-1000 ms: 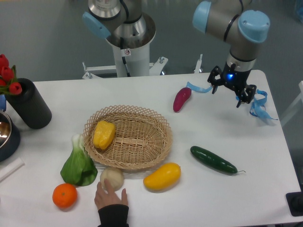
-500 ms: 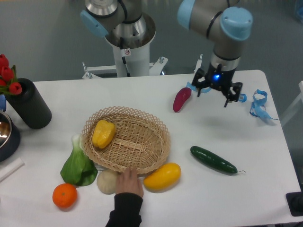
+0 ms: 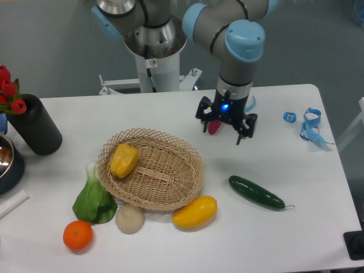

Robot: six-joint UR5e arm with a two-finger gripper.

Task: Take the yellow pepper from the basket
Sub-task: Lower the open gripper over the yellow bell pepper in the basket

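Observation:
The yellow pepper [image 3: 124, 160] lies in the left part of the wicker basket [image 3: 170, 190], lobed and glossy. My gripper [image 3: 225, 127] hangs above the table to the right of and behind the basket, well away from the pepper. Its fingers [image 3: 239, 134] stand apart and hold nothing. It partly hides a purple vegetable [image 3: 212, 127] behind it.
A yellow-orange mango-like fruit [image 3: 195, 212] and a pale round vegetable [image 3: 130, 219] lie against the basket's front. Bok choy [image 3: 94, 198] and an orange [image 3: 77, 235] sit front left. A cucumber [image 3: 256, 192] lies right. A black cylinder with tulips [image 3: 34, 124] stands left. Blue straps [image 3: 309, 126] lie far right.
My gripper has moved left from the right side of the table toward the basket. A person's hand at the front edge nudged the basket and has withdrawn out of view.

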